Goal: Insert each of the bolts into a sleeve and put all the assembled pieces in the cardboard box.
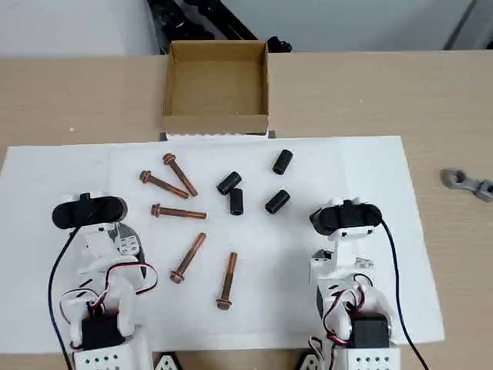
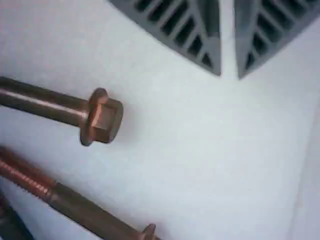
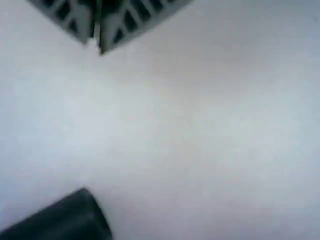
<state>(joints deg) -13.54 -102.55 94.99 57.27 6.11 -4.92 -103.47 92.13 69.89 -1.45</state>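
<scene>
Five copper bolts lie loose on the white sheet (image 1: 69, 169): two (image 1: 166, 185) (image 1: 179, 174) up left, one (image 1: 179, 211) below them, and two (image 1: 189, 257) (image 1: 228, 280) nearer the front. Four black sleeves (image 1: 283, 161) (image 1: 229, 183) (image 1: 236, 201) (image 1: 277, 202) lie at centre. The cardboard box (image 1: 176, 85) stands beyond them with nothing in it. My left arm (image 1: 88, 212) hangs left of the bolts, and its gripper (image 2: 228, 75) is shut above paper near a bolt head (image 2: 102, 117). My right arm (image 1: 347, 218) is right of the sleeves. Its gripper (image 3: 97, 46) is shut, and a sleeve (image 3: 60, 217) lies close by.
A grey metal tool (image 1: 466, 181) lies on the bare wooden table to the right of the sheet. A second bolt (image 2: 75, 205) runs beside the first in the left wrist view. Bare paper lies between the two arms at the front.
</scene>
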